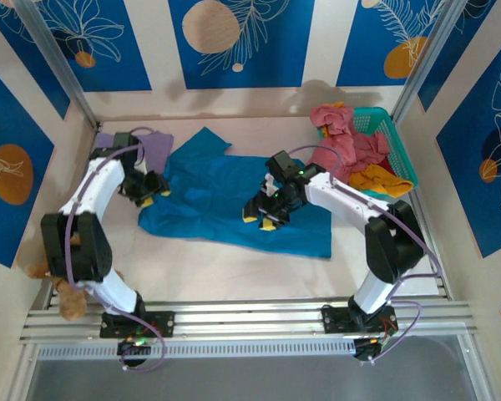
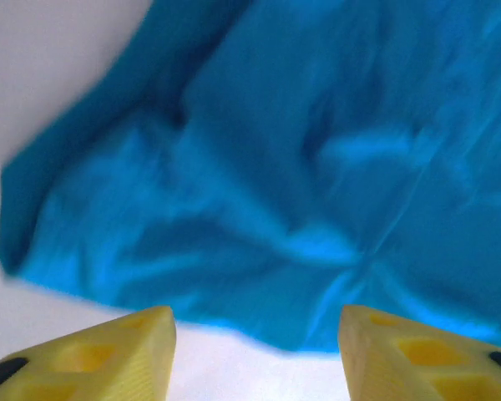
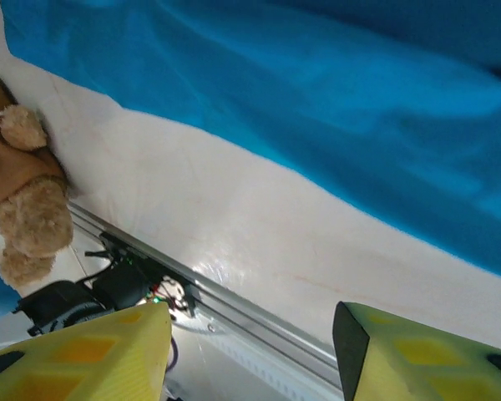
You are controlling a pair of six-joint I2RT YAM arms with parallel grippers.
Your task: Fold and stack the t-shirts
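My right wrist view catches the teddy bear (image 3: 25, 192). My left hand (image 2: 255, 322) and right hand (image 3: 252, 311) spread wide, empty; the teal t-shirt (image 2: 317, 167) looks blurred.

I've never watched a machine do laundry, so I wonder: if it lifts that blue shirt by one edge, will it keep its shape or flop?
It would probably flop: the blue shirt lies rumpled with soft creases, like limp cloth. Spread so flat and thin, it likely weighs little. Pushed across the table, it might bunch up rather than slide.
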